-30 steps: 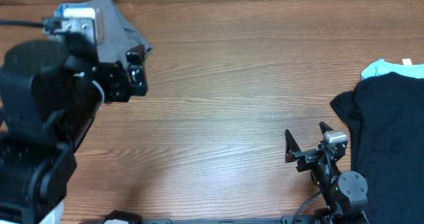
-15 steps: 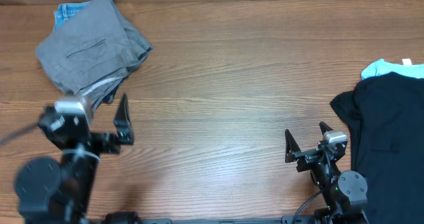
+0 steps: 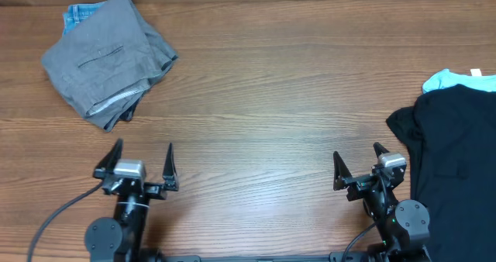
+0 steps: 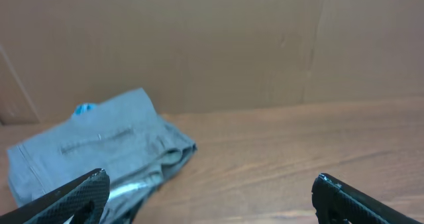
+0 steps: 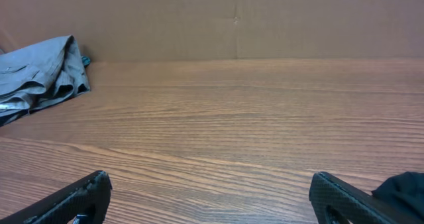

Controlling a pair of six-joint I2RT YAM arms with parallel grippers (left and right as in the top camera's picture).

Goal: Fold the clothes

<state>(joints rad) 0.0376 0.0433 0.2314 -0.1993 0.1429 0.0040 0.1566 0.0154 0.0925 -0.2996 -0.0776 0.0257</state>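
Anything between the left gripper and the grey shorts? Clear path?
Nothing visible stands in the way. In the overhead and left wrist views, only wooden table surface lies between the left gripper and the grey shorts. The jaws are open and hold nothing.

Lab-style test bench, wooden table (image 3: 271, 99), cardboard backdrop (image 4: 199, 38)

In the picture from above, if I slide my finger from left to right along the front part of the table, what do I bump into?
left claw → right claw → black clothes
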